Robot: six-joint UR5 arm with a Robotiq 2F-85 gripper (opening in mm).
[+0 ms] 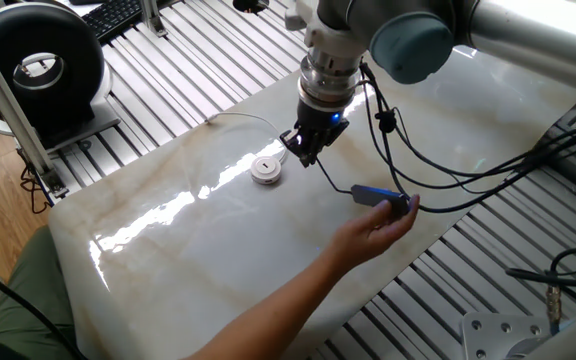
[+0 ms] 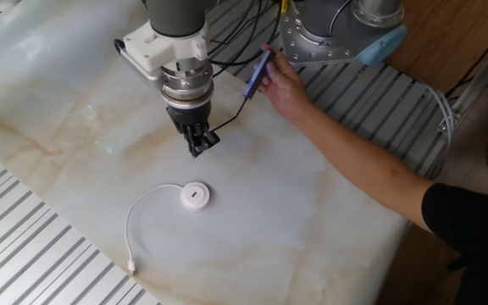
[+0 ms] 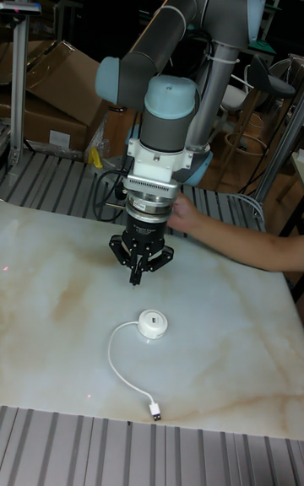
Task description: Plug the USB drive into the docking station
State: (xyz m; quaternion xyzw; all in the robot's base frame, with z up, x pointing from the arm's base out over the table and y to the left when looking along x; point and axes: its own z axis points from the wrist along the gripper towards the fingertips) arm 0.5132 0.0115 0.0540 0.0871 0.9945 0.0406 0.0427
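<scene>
The docking station (image 1: 266,169) (image 2: 195,196) (image 3: 153,322) is a white round puck lying flat on the marble table, with a thin pale wire (image 2: 139,212) looping away from it. My gripper (image 1: 306,152) (image 2: 197,146) (image 3: 135,271) hangs a little above the table just beside the puck. It is shut on the small plug at the end of a thin black cable (image 2: 231,115). That cable leads to the USB drive (image 1: 380,198) (image 2: 259,69), a slim bar that a person's hand holds up off the table. The plug itself is hidden between my fingers.
The person's arm (image 1: 298,285) (image 2: 354,161) reaches across the table from its edge. The pale wire ends in a loose connector (image 3: 154,412) near the table edge. Black arm cables (image 1: 448,170) droop beside my wrist. A round black device (image 1: 38,65) stands off the table on slatted metal.
</scene>
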